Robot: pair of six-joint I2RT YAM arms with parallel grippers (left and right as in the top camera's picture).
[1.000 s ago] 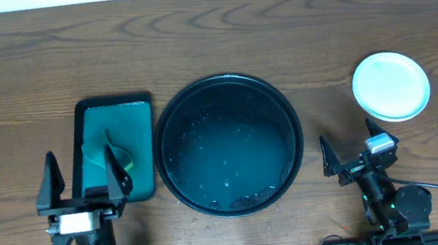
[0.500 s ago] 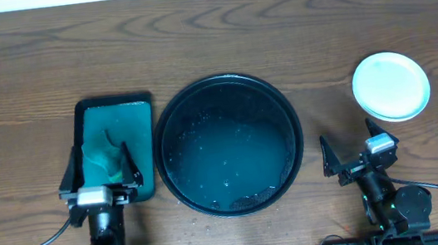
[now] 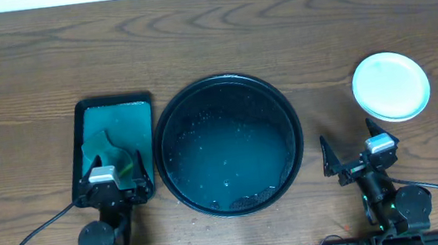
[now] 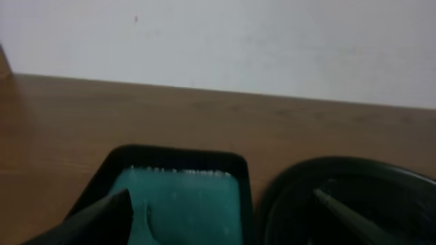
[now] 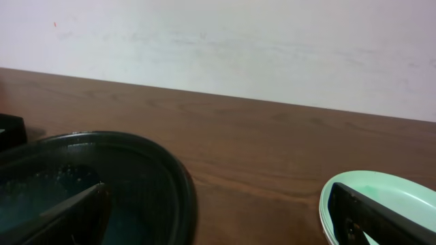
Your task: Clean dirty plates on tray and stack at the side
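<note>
The large round black tray (image 3: 228,144) sits mid-table, wet and speckled, with no plate on it. It also shows in the left wrist view (image 4: 354,201) and the right wrist view (image 5: 136,180). The plates (image 3: 391,85) sit stacked at the far right, white on top; a pale mint rim shows in the right wrist view (image 5: 381,197). My left gripper (image 3: 111,174) is open and empty over the near end of the rectangular tray. My right gripper (image 3: 355,156) is open and empty, between the black tray and the plates.
A rectangular dark-green tray (image 3: 84,114) lies left of the black tray, holding a teal cloth (image 3: 107,146); both show in the left wrist view (image 4: 180,204). A white wall stands behind the table's far edge.
My left arm has moved forward from the near edge and a little right, its gripper sinking low over the green tray's near end. The right arm has not moved.
</note>
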